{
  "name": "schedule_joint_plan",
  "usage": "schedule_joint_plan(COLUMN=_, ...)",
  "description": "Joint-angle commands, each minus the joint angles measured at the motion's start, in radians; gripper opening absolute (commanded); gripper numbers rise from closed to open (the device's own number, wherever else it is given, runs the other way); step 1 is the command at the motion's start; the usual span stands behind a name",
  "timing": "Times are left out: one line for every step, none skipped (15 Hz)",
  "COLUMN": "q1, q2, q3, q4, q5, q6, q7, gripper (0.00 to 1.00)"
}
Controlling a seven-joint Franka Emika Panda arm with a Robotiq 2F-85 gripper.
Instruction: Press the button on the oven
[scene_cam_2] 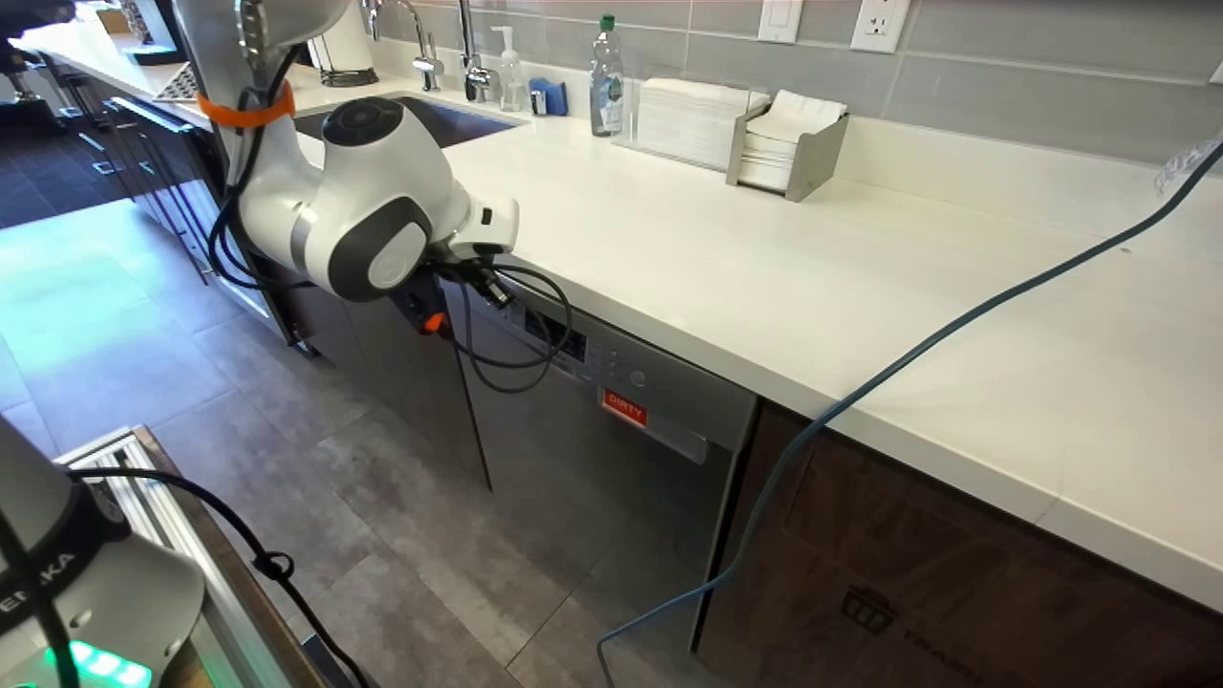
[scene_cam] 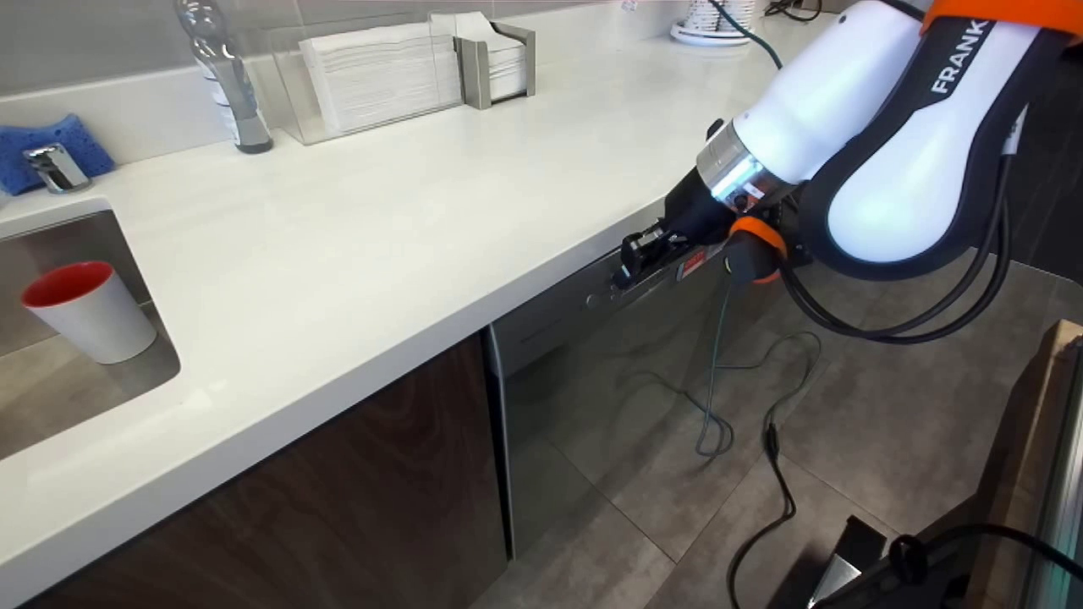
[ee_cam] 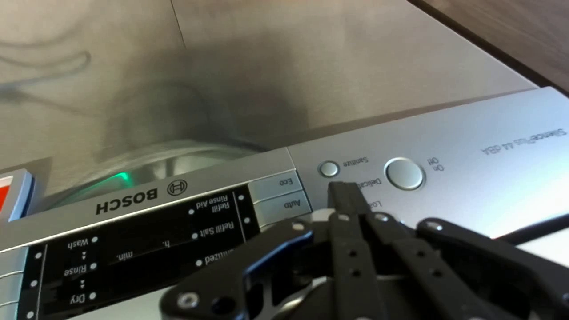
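Note:
The dishwasher is the stainless-steel appliance front below the counter, in both exterior views (scene_cam: 584,397) (scene_cam_2: 583,478). In the wrist view its control strip (ee_cam: 480,151) carries a Bosch logo, a black display panel (ee_cam: 146,249), a small round Sanitize button (ee_cam: 329,169) and a larger round On/Off button (ee_cam: 404,173). The lettering stands upside down. My gripper (ee_cam: 349,191) is shut and empty, fingertips together, just below the Sanitize button and left of the On/Off button in the picture. I cannot tell whether the tips touch the strip. The gripper also shows in an exterior view (scene_cam: 624,275) at the strip.
The white counter (scene_cam: 406,237) overhangs the strip just above the gripper. A red DIRTY label (scene_cam_2: 624,407) is on the dishwasher front. Brown cabinet doors (scene_cam: 338,491) flank the dishwasher. Loose cables (scene_cam_2: 535,373) hang from the arm. A napkin holder (scene_cam_2: 793,158) and bottle (scene_cam_2: 607,81) stand at the back.

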Motion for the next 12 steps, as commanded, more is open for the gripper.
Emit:
schedule_joint_plan(q1=-0.016, q2=0.015, q3=-0.008, q4=0.023, q5=-0.032, q6=0.036, q7=0.030, gripper=0.00)
schedule_joint_plan(q1=-0.015, q2=0.015, q3=-0.008, q4=0.022, q5=-0.030, q6=0.035, q7=0.031, gripper=0.00)
schedule_joint_plan(q1=-0.015, q2=0.015, q3=-0.009, q4=0.021, q5=-0.029, q6=0.036, q7=0.032, gripper=0.00)
schedule_joint_plan(q1=-0.014, q2=0.015, q3=-0.010, q4=0.021, q5=-0.027, q6=0.036, q7=0.033, gripper=0.00)
schedule_joint_plan(q1=-0.013, q2=0.014, q3=-0.011, q4=0.020, q5=-0.026, q6=0.034, q7=0.035, gripper=0.00)
schedule_joint_plan(q1=-0.013, q2=0.013, q3=-0.011, q4=0.018, q5=-0.026, q6=0.030, q7=0.036, gripper=0.00)
schedule_joint_plan(q1=-0.014, q2=0.012, q3=-0.010, q4=0.017, q5=-0.026, q6=0.026, q7=0.039, gripper=0.00)
schedule_joint_plan(q1=-0.012, q2=0.010, q3=-0.013, q4=0.015, q5=-0.022, q6=0.023, q7=0.039, gripper=0.00)
schedule_joint_plan(q1=-0.020, q2=0.011, q3=-0.006, q4=0.014, q5=-0.031, q6=0.016, q7=0.045, gripper=0.00)
schedule_joint_plan(q1=-0.015, q2=0.009, q3=-0.011, q4=0.012, q5=-0.026, q6=0.011, q7=0.043, gripper=0.00)
schedule_joint_plan(q1=-0.001, q2=0.001, q3=-0.024, q4=0.007, q5=-0.013, q6=0.002, q7=0.031, gripper=0.00)
schedule_joint_plan(q1=-0.009, q2=-0.001, q3=-0.017, q4=0.004, q5=-0.019, q6=0.003, q7=0.038, gripper=0.00)
